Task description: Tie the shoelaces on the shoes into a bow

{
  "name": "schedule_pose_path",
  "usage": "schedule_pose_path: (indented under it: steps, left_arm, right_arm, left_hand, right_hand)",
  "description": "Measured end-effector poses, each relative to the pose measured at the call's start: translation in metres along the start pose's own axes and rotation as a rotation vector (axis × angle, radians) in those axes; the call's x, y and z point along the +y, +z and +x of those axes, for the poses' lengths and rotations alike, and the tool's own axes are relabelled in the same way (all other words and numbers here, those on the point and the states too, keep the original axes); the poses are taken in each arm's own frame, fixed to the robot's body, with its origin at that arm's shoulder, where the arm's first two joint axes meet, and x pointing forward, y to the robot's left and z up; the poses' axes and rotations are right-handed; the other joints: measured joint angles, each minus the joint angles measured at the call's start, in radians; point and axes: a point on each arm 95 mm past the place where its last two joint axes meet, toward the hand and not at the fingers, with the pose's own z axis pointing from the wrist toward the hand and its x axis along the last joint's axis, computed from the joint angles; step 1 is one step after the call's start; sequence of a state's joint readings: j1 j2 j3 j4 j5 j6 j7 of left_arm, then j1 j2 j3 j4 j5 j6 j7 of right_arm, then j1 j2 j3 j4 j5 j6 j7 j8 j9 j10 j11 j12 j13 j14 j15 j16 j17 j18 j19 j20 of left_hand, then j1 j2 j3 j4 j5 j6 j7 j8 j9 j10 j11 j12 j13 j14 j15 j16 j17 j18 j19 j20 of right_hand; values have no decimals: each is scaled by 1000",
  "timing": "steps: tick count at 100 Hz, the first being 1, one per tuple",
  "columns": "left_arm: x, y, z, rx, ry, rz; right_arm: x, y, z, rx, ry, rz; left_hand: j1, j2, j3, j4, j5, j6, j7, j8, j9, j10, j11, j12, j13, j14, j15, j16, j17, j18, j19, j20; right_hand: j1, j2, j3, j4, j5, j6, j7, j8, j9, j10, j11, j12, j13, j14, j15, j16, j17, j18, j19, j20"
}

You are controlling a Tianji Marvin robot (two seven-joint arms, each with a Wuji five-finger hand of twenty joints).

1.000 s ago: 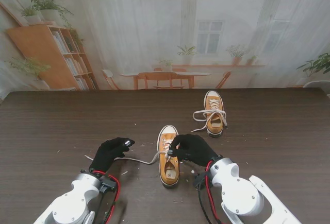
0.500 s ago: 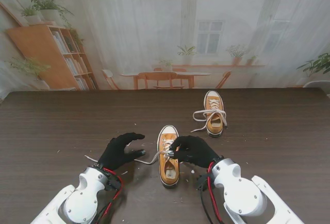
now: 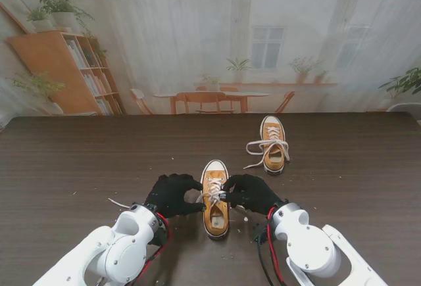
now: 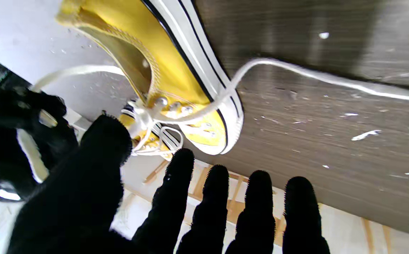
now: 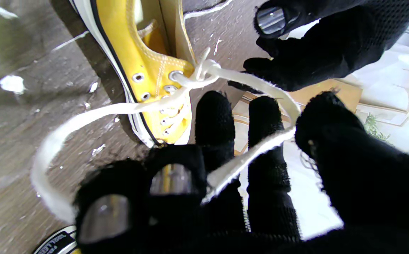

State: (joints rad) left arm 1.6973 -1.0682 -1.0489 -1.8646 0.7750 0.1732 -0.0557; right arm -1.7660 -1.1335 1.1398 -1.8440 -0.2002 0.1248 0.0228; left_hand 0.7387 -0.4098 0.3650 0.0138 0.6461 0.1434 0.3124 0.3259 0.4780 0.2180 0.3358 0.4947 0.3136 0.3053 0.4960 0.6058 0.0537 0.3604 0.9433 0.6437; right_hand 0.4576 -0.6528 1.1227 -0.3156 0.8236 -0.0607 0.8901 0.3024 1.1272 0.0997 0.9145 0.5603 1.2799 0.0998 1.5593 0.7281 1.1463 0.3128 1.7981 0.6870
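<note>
On the dark wood-grain table [image 3: 79, 161], near its nearer edge and about midway between the two arms, a yellow low-top sneaker [image 3: 215, 199] with a white toe cap and sole is set, toe pointing away from the stand. A second yellow sneaker [image 3: 273, 143] is seen farther off and to the right, its white laces lying loose over its sides.

The left hand [image 3: 173, 194], in a black glove, is held just beside the near sneaker's left side. In the left wrist view its fingers [image 4: 176, 190] are spread apart and nothing is seen held in them. A white lace end [image 4: 317, 76] is trailed from the eyelets across the table to the left.

The right hand [image 3: 251, 192] is placed at the sneaker's right side. In the right wrist view a white lace strand [image 5: 250, 151], running from a crossing at the upper eyelets, is pinched between the thumb and the extended fingers [image 5: 266, 141], while the other fingers are curled.

A black label with white printed letters [image 5: 54, 241] is visible at the edge of the right wrist view, but the writing cannot be read. An insole mark in the near sneaker is too small to be made out. Small white flecks are scattered on the table.
</note>
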Motion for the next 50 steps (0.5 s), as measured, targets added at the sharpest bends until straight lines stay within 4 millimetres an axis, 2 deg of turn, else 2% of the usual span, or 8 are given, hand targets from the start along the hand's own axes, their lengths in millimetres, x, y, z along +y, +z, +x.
schedule_pose_path:
  steps: [11, 50]
  left_arm:
    - [6, 7, 6, 13, 73, 22]
    - [17, 23, -6, -48, 96, 19]
  right_arm:
    - [0, 1, -3, -12, 1, 0]
    - [-1, 0, -8, -29, 12, 2]
  left_hand:
    - [0, 0, -8, 6, 11, 0, -1, 3, 0, 0, 1, 10, 2, 2, 0, 0, 19, 0, 16, 2]
    - [0, -13, -8, 15, 13, 0, 1, 16, 1, 6, 11, 16, 22, 10, 12, 0, 40, 0, 50, 2]
  right_hand:
    - [0, -4, 0, 0, 0, 0, 0, -1, 0, 0, 1, 0, 0, 0, 0, 0, 0, 0, 0, 1]
    - [0, -4, 0, 0, 0, 0, 11, -11, 0, 0, 1, 0, 0, -1, 0, 0, 0, 0, 0, 1]
